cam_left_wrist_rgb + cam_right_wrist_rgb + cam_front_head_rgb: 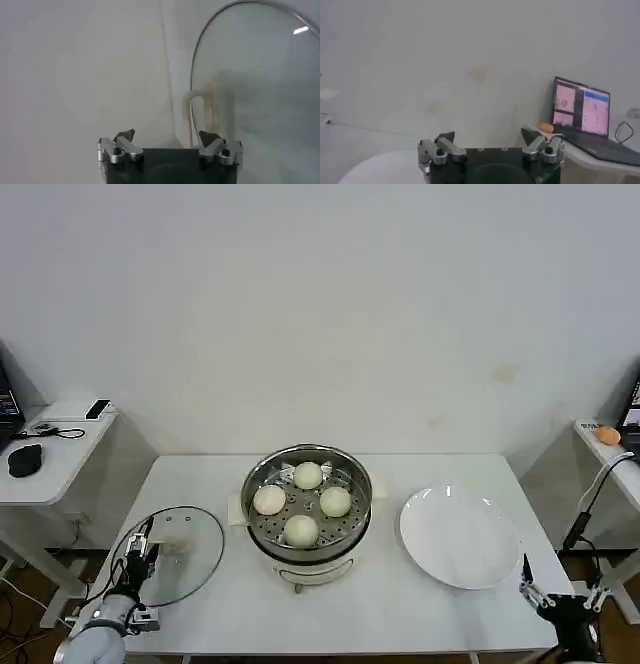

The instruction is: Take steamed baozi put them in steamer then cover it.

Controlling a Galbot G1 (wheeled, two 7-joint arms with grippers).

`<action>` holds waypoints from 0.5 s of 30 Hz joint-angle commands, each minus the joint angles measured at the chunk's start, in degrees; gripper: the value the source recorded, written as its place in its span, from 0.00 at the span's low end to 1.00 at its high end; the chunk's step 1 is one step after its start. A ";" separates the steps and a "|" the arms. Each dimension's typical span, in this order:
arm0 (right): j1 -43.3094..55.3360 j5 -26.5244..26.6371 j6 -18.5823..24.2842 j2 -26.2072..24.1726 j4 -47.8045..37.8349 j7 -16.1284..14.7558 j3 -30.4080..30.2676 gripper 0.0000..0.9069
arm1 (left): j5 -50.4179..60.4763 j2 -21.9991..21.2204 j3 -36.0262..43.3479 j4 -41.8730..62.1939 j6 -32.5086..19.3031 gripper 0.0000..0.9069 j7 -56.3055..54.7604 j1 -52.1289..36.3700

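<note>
A white table (200, 474) seen from above, with a round shiny steamer (306, 502) at its centre, uncovered. Four cream-white steamed baozi (301, 530) sit inside on the perforated tray, spaced apart in a diamond. To the robot's right of the steamer lies a flat white plate (459, 536). To its left a glass lid (176, 552) rests flat on the table, its handle hard to make out through the glass. The left gripper (143, 542) hovers at the lid's near-left rim, fingers spread apart and holding nothing; in the left wrist view the left gripper (167, 136) faces the lid's curved edge (210, 30). The right gripper (528, 579) hovers high at the table's near-right corner, partly cut off by the frame, beside the plate, its fingers apart too; the right wrist view shows its open tips (489, 134) and a sliver of plate rim (375, 162)
</note>
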 commanded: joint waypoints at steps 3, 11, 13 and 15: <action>-0.13 -0.11 0.10 0.42 -0.39 -0.10 -0.25 1.00 | 0.48 0.28 3.14 4.52 0.16 1.00 0.21 -5.89; 0.35 -0.09 0.02 0.58 -1.05 -0.06 -0.03 1.00 | 0.22 0.11 4.10 7.56 -0.15 0.00 -0.22 -7.70; 0.51 -0.10 -0.03 0.62 -1.14 -0.08 -0.09 1.00 | 0.13 0.11 4.15 7.71 -0.16 0.00 -0.19 -7.67; 0.66 -0.10 -0.11 0.63 -1.23 -0.08 -0.18 1.00 | 0.09 -0.04 4.03 7.88 -0.19 0.00 -0.40 -7.60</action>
